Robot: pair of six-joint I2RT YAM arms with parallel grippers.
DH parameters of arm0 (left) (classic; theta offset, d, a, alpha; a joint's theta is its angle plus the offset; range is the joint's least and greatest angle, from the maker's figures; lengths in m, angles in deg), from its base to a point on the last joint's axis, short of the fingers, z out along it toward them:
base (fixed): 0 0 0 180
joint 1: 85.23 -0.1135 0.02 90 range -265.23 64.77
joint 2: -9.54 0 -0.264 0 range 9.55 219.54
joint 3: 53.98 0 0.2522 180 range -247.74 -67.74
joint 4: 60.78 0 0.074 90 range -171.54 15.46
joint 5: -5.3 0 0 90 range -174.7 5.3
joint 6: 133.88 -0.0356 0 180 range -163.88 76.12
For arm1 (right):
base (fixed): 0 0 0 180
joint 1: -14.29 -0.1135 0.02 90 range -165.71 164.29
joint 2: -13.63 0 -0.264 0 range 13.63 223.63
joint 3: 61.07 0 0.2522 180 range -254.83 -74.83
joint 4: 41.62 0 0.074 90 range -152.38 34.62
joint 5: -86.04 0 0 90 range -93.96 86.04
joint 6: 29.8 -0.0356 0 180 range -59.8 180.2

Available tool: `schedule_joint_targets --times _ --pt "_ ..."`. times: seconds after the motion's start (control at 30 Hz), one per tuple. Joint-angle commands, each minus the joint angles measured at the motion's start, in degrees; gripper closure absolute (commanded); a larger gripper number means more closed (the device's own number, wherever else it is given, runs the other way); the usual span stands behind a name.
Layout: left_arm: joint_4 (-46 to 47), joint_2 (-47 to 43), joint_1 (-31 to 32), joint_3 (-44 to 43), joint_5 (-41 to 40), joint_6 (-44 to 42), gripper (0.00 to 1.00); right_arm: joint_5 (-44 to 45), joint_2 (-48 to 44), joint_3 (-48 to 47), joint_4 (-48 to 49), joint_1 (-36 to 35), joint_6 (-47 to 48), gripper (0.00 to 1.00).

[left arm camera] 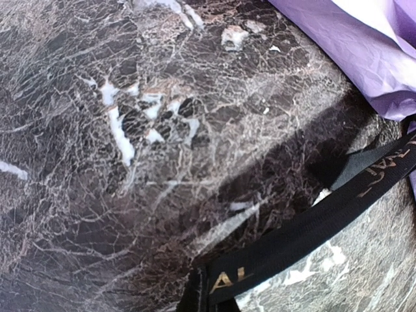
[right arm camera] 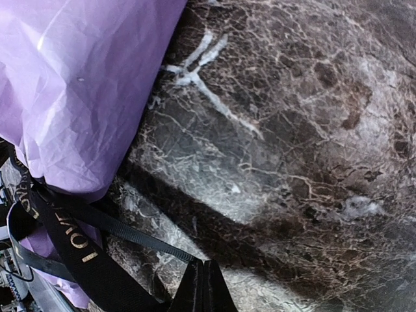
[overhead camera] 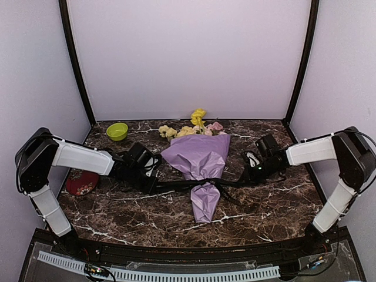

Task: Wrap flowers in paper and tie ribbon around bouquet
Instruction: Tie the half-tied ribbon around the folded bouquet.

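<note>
Top external view: yellow, cream and pink flowers (overhead camera: 191, 129) already coned in crinkled lilac-purple paper (overhead camera: 198, 158), lying on dark marble tabletop (overhead camera: 276, 211). Flat black lettered ribbon (overhead camera: 176, 185) crosses the cone's waist. Left claw (overhead camera: 154, 183) and right claw (overhead camera: 245, 176), 2 parts of ribbon clenched. Left, I judge: cinch knot, release.

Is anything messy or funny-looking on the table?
Nothing is spilled or broken. The bouquet lies flat on the table, and the ribbon around its narrow middle is no bow yet: two parts of it stretch out sideways, one pinched in the left pincer, one in the right pincer. The paper looks a bit crinkled.
</note>
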State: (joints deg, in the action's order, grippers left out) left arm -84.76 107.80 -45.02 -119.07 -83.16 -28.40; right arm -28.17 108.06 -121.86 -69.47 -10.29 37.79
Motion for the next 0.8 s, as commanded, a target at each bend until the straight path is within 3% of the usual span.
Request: schedule_joint_targets --times 0.0,0.77 --pt "-6.1 2.2 -1.5 1.4 -1.5 1.0 1.0 0.8 0.9 1.3 0.0 2.0 1.2 1.0" --pt "-6.9 2.7 -2.9 2.6 -2.9 1.1 1.0 1.7 -2.6 7.4 -2.7 5.1 1.5 1.0"
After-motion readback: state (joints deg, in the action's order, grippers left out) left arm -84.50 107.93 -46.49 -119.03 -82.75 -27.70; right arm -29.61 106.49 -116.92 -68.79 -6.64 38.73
